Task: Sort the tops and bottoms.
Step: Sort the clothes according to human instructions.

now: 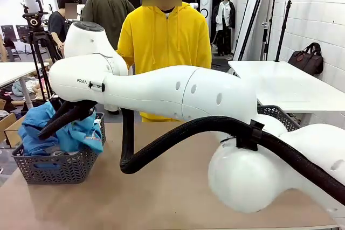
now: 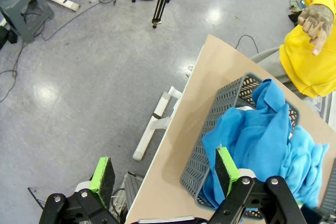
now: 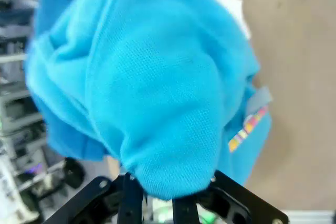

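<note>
The right claw (image 3: 157,203) is clamped on a turquoise top (image 3: 157,77), held over the left basket (image 1: 59,168) at the tabletop's (image 1: 172,197) left edge. Best to lower it fully inside before releasing, so no cloth drapes the rim. The left claw (image 2: 165,174) hangs open beside it.

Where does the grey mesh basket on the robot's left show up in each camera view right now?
Front view: the grey mesh basket sits at lower left, heaped with blue garments.
Left wrist view: it lies at lower right on the table's edge, just past this gripper's fingers.
Right wrist view: I cannot make it out; a turquoise top held close to the lens covers most of the picture.
Shared landmark: the tan table.
</note>
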Controlling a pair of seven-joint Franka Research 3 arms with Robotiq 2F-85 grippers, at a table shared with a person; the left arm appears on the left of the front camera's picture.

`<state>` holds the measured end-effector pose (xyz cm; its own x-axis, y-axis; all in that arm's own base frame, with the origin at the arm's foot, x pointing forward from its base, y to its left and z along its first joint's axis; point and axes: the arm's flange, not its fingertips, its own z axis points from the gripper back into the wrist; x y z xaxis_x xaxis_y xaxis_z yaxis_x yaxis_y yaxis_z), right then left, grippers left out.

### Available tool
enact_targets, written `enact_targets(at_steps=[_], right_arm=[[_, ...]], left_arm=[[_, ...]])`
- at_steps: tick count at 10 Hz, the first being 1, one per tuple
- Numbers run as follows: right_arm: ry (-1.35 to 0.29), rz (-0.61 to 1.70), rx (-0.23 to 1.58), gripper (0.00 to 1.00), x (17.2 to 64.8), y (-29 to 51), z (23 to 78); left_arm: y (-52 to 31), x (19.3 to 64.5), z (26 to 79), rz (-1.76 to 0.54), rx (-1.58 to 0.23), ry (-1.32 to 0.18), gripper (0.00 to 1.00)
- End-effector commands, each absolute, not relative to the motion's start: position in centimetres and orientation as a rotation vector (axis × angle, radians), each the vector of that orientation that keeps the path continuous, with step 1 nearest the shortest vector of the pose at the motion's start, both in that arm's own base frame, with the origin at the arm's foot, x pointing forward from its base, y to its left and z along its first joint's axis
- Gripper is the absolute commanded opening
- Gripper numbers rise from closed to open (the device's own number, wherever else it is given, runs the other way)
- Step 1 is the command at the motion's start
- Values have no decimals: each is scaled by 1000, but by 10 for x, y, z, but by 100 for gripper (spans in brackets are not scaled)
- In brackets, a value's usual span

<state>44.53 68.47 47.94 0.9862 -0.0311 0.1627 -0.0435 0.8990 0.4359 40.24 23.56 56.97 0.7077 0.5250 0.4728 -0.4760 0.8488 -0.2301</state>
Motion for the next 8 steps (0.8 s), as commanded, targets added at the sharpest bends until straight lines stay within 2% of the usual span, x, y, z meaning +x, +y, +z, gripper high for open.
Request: enact_targets(at_steps=[1, 5, 7, 8], right_arm=[[-60, 63, 365, 0, 615, 968, 522], [11, 46, 194, 0, 621, 993, 435], [-5, 62, 178, 0, 614, 991, 442], [-42, 42, 302, 0, 432, 692, 409]], left_arm=[[237, 402, 571, 567, -93, -556, 100], [237, 402, 571, 567, -93, -556, 100], [237, 402, 571, 567, -93, -556, 100], [237, 402, 571, 567, -93, -556, 100]])
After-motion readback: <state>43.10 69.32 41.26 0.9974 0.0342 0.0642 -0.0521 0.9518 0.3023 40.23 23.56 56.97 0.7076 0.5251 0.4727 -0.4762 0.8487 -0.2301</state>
